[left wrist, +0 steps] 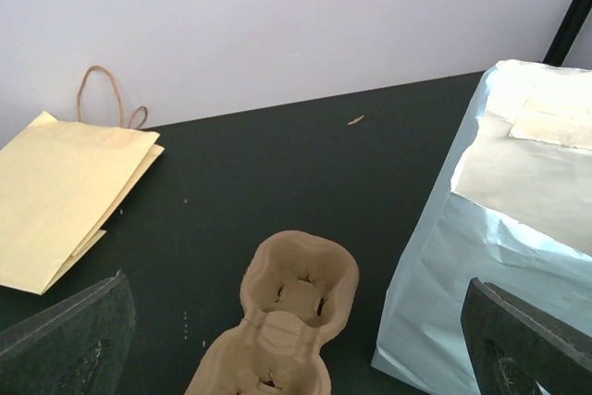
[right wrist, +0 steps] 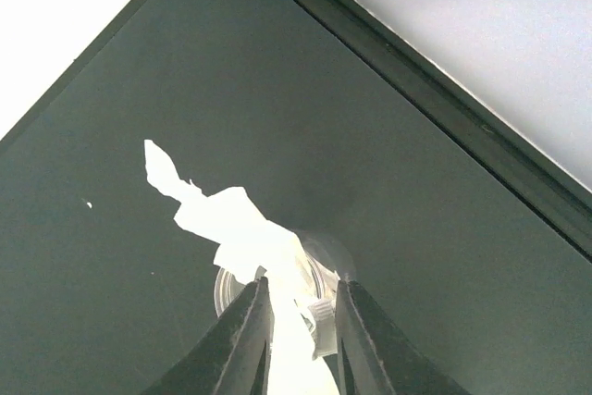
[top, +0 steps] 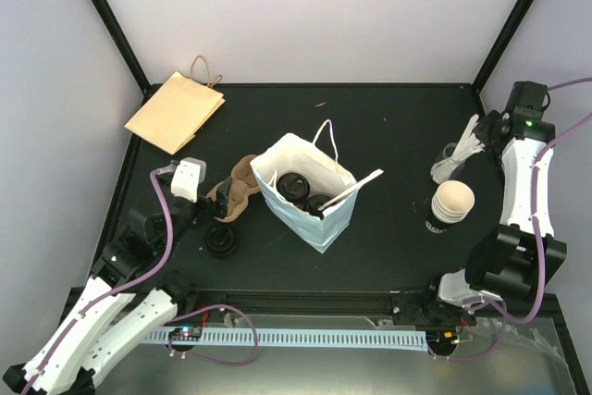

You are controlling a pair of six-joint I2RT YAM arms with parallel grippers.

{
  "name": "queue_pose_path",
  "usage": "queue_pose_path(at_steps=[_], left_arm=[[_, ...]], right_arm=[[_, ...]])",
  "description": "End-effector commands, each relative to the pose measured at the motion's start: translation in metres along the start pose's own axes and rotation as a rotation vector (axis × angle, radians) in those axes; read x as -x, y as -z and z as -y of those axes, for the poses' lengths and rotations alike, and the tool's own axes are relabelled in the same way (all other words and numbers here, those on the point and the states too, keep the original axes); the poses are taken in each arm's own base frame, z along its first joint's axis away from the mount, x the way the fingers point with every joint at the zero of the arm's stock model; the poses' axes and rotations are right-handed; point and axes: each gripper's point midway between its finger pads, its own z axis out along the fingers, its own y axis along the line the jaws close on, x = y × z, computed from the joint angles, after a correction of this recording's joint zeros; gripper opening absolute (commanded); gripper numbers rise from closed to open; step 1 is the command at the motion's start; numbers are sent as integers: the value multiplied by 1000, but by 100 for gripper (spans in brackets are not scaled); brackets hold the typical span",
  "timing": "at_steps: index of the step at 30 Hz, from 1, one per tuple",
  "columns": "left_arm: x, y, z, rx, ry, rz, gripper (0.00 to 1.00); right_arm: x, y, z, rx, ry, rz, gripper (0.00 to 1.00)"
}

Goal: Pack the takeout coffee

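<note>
Seeing left gripper [left wrist: 294,321] wide at 9 o'clock of the bag [top: 314,221]. My right gripper [right wrist: 303,290] narrowly straddles a wrapper [right wrist: 239,227]; cannot tell if gripped.

The right gripper [right wrist: 303,291] hangs over a clear cup [right wrist: 319,254] on the dark table [right wrist: 139,90]. Its fingers narrowly flank one of the white wrapped sticks [right wrist: 231,224], which fan out of the cup.

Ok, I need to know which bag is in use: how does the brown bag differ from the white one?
The brown bag lies flat and folded by the far left corner of the table. The white bag stands upright mid-table with its mouth open. The brown bag is tan, the white bag white. Both are paper bags with loop handles.
</note>
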Motion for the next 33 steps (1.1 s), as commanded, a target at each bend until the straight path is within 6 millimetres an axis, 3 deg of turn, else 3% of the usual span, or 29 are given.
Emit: queue_pose_path(at_steps=[1, 8, 13, 16, 25, 33], left_arm=[[8, 2, 2, -12, -2, 35, 99], [8, 2, 1, -9, -1, 35, 99], [9, 2, 1, -8, -1, 37, 99], [8, 2, 1, -9, -1, 35, 99], [8, 1, 1, -10, -2, 34, 99], [7, 1, 1, -11, -2, 31, 99]], right_arm=[[12, 3, 3, -22, 11, 36, 21], [9, -1, 2, -18, 29, 14, 20], [11, 4, 2, -21, 33, 20, 2], [15, 15, -1, -9, 35, 31, 1], [38, 81, -17, 67, 57, 116, 1], [60, 168, -33, 167, 80, 248, 1]])
